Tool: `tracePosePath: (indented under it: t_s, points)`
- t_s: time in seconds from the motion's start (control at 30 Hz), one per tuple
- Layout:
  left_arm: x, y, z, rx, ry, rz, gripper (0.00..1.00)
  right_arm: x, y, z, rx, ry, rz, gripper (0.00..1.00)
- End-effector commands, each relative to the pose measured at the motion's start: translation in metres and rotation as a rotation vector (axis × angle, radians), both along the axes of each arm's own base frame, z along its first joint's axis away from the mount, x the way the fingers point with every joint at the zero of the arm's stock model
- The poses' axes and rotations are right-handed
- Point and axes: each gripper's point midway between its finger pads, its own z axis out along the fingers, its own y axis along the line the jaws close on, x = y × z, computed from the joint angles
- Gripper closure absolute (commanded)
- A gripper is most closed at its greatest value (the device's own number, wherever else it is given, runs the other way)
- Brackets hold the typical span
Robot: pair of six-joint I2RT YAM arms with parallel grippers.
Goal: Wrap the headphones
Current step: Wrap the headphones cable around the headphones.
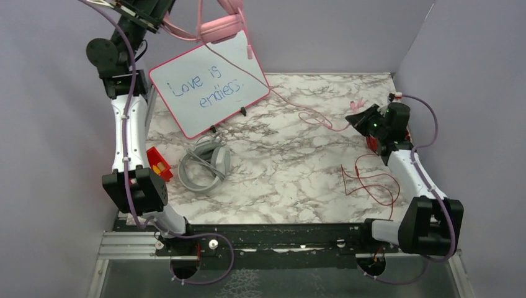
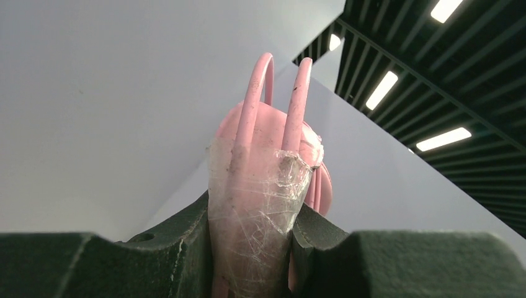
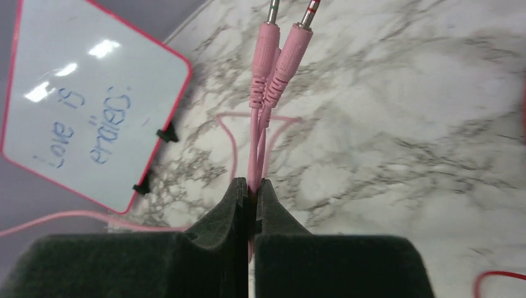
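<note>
— Red cable [image 1: 366,176] lies loose by the right arm [image 1: 406,167]; grey headphones [image 1: 218,160] lie by the left arm [image 1: 127,136].
— And pink?
— The right gripper [image 3: 251,186] is pinched on the pink cable [image 3: 255,149] under its plugs [image 3: 291,46]; far back, the left gripper [image 2: 251,230] squeezes the pink headphones [image 1: 223,26] up high.

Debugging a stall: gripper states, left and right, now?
Left gripper: shut on the pink headphones.
Right gripper: shut on the pink cable, just behind its plugs.
</note>
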Motion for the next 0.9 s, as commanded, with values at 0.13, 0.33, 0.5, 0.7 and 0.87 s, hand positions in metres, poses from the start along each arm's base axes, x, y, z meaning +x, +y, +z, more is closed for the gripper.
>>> tracePosePath:
  t_s: [0.13,0.33,0.5,0.7,0.87]
  points:
    - [-0.042,0.065,0.048,-0.079,-0.121,0.102,1.00,-0.013,-0.063,-0.023,0.143,0.013,0.009,0.99]
    - [-0.045,0.059,0.047,-0.044,-0.136,0.097,1.00,-0.018,-0.030,-0.061,0.022,0.170,0.187,0.85]
    - [-0.049,0.044,0.049,-0.038,-0.138,0.051,1.00,-0.019,0.028,-0.053,-0.141,0.137,0.383,0.33]
    - [-0.057,0.023,0.053,-0.041,-0.148,-0.005,1.00,-0.006,0.112,0.016,-0.269,-0.261,0.600,0.13]
    - [-0.063,0.010,0.057,-0.052,-0.154,-0.045,1.00,-0.036,0.186,0.063,-0.120,-0.589,0.908,0.00]
